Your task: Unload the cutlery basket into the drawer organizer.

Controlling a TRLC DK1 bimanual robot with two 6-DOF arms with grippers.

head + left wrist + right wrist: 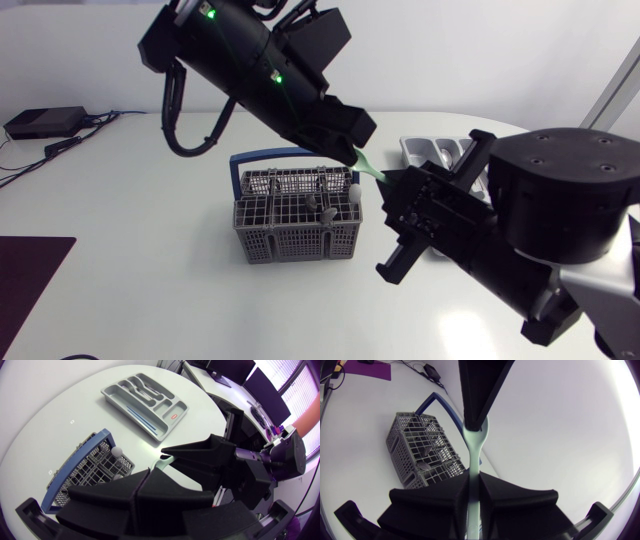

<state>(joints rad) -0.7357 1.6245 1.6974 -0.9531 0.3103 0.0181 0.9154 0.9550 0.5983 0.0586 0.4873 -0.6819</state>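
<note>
White and smooth, the round-edged table (150,300) carries everything. Matte black wedge fingers tip both arms. The left arm slants down from the far left and the right arm comes in from the near right. They meet in the air above the right end of the basket.

Grey plastic lattice forms the boxy cutlery basket (290,235) at mid-table, with a blue arched handle (270,157) along its far side. A few pieces stand in its cells, one with a white rounded end (116,451).

Farther right lies the drawer organizer (112,397), a shallow grey moulded tray. Metal cutlery lies in its curved compartments and thin blue pieces (141,415) in a long one.

A slim pale green utensil (475,452) with a smooth plastic look spans the two pincers. The left pincer (472,422) is clamped on its broader end. The right pincer (472,482) is closed narrowly around its stem.
</note>
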